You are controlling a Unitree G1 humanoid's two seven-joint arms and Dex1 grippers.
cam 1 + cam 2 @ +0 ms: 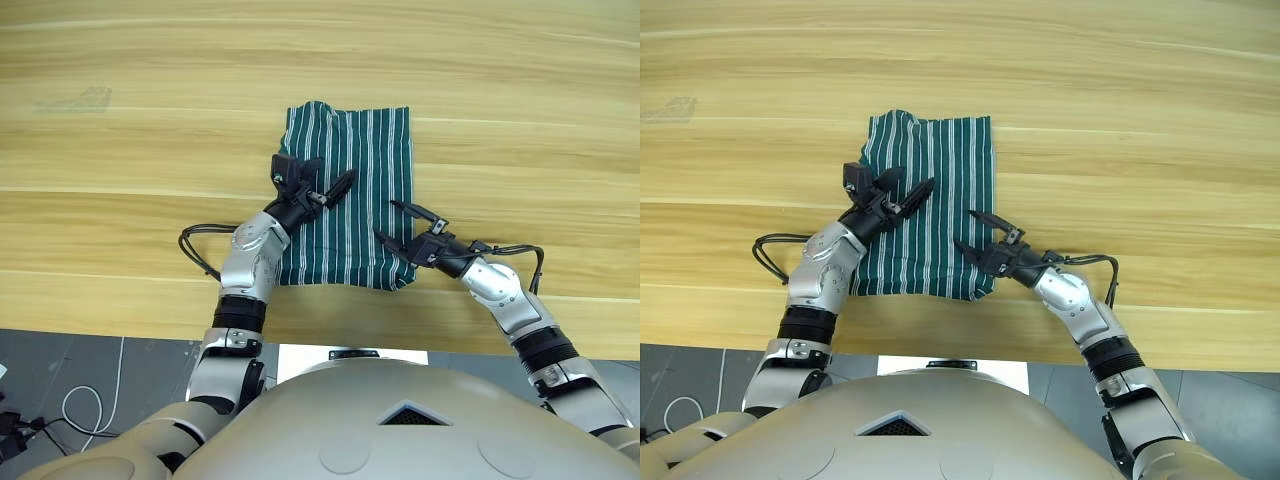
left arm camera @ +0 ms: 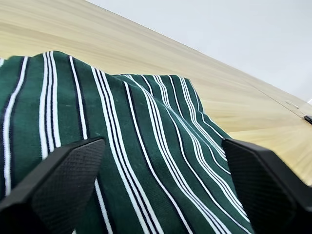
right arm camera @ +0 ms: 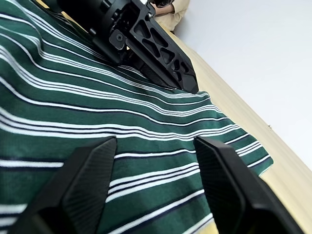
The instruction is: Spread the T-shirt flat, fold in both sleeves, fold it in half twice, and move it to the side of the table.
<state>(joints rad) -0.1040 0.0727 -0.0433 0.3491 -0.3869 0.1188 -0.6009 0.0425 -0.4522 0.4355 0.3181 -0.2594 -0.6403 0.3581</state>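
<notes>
Over one T-shirt [image 1: 365,160], left end effector [image 1: 318,185] and right end effector [image 1: 402,228] gape.

No readable text, label, number or sign appears anywhere.

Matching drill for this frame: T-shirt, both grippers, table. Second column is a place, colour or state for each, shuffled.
1. T-shirt
2. left gripper
3. right gripper
4. table

A. open, at the near right corner of the cloth
B. light wood grain
C. green with white stripes, folded to a rectangle
D. open, over the left side of the cloth

Pairs: 1-C, 2-D, 3-A, 4-B
</notes>
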